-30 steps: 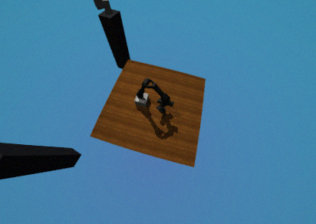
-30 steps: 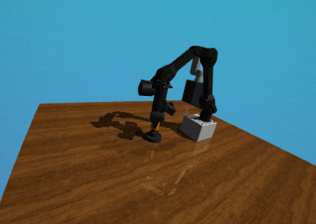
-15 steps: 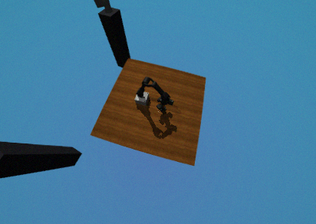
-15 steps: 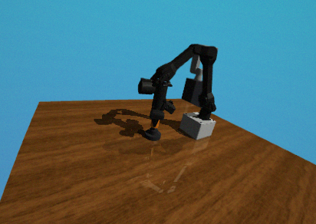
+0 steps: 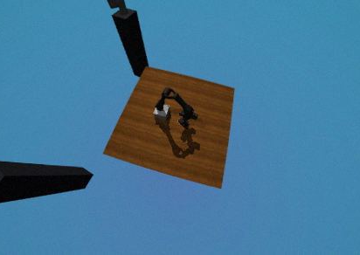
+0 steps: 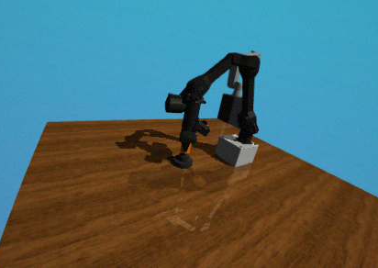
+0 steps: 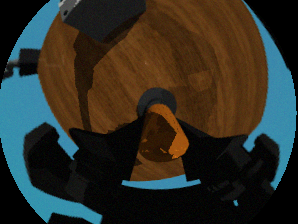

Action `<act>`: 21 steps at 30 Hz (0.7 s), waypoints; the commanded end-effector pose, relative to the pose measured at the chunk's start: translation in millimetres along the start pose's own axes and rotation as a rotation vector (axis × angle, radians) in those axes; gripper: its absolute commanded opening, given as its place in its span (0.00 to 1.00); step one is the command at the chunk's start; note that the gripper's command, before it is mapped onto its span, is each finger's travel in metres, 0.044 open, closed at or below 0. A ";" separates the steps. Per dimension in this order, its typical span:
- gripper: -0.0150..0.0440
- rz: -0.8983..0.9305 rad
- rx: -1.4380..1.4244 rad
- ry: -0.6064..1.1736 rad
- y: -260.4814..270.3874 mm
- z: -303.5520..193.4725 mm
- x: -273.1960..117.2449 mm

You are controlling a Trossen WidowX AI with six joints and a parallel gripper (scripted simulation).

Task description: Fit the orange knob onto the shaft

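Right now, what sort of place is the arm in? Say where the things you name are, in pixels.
Probably a bare robot test setup: a lone arm on a pale base block (image 5: 162, 114) (image 6: 235, 153), a wood-grain tabletop (image 5: 212, 131) (image 6: 113, 220) (image 7: 240, 65), and plain blue all around, no room walls or furniture showing.
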State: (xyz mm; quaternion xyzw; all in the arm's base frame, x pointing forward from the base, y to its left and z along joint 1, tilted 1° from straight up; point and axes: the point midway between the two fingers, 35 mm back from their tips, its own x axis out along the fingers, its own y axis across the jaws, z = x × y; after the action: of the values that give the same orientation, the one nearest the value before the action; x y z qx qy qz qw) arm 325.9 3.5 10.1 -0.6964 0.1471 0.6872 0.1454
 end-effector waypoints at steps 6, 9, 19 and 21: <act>0.25 -0.001 -0.200 0.008 -1.6 -3.7 -3.2; 0.25 -0.001 -0.210 0.008 -1.6 -3.1 -1.7; 0.25 -0.001 -0.210 0.008 -0.6 -1.3 0.2; 0.25 0.000 -0.210 0.008 0.1 -0.2 -0.2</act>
State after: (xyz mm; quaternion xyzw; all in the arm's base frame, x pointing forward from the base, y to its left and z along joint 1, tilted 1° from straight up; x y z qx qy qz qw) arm 327.6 3.8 9.8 -0.7098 0.0752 0.6966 0.0730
